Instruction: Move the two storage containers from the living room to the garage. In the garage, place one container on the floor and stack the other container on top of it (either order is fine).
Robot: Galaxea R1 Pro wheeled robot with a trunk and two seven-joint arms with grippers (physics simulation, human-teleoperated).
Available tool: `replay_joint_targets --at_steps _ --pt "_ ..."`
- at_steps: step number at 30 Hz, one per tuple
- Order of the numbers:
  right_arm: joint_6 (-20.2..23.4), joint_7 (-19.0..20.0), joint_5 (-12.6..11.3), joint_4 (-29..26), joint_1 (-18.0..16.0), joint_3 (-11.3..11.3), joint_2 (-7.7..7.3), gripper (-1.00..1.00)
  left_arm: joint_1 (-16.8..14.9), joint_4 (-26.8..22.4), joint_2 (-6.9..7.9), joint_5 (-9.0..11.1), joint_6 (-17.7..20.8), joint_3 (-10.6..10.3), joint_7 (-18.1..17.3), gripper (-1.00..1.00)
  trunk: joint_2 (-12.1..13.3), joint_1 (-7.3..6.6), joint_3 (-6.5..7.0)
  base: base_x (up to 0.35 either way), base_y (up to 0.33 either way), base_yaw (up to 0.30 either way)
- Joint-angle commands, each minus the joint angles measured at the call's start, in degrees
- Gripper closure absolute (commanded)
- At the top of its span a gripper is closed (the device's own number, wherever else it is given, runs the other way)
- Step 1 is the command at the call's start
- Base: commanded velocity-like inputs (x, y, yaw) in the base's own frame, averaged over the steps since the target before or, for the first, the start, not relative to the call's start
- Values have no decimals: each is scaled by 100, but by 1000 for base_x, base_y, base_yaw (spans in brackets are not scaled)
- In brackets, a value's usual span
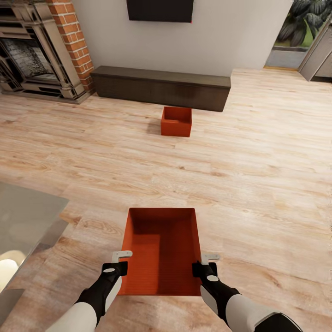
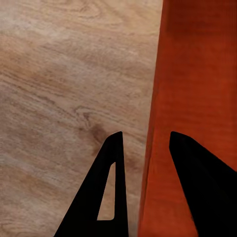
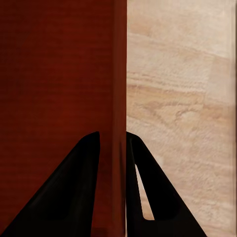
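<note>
Carrying the near bin (image 1: 161,251) by its two long walls is the step in hand, and both arms are placed for it. The left tool (image 1: 121,258) straddles the left wall: in the left wrist view its two dark fingers (image 2: 106,197) stand apart with the thin orange edge between them, one finger over the floor (image 1: 258,184), the other inside the bin (image 2: 197,98). Some gap shows there, so that tool looks not quite clamped. The right tool (image 1: 208,260) sits on the opposite wall, and the right wrist view shows its outer finger against the wall (image 3: 111,98) with a gap between the inner finger and the wall.

To do this well, I would have both tools finish clamping before moving on, so the two sides carry evenly. Both grips sit toward the near end of the bin, so the far end may sag; a slow, level carry with both arms moving together should stop the thin walls from twisting or slipping out.

This bin is held up above the light wood planks of the living room, just ahead of the robot. The second bin (image 1: 176,121) stands well apart, farther on, near the long dark bench (image 1: 161,85) under the television (image 1: 160,10). Neither has reached the garage.
</note>
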Motion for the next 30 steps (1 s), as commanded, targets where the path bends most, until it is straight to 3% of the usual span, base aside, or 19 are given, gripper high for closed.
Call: replay_joint_targets --at_steps 1,30 --pt "-44 -33 -105 19 -4 47 -6 100 -1 -21 -2 -115 43 54 18 100 40 -23 24 0 0 -73" --pt "-71 -33 -121 19 -4 33 -29 100 -1 -21 -2 -116 43 59 28 100 1203 -660 789 0 0 -71"
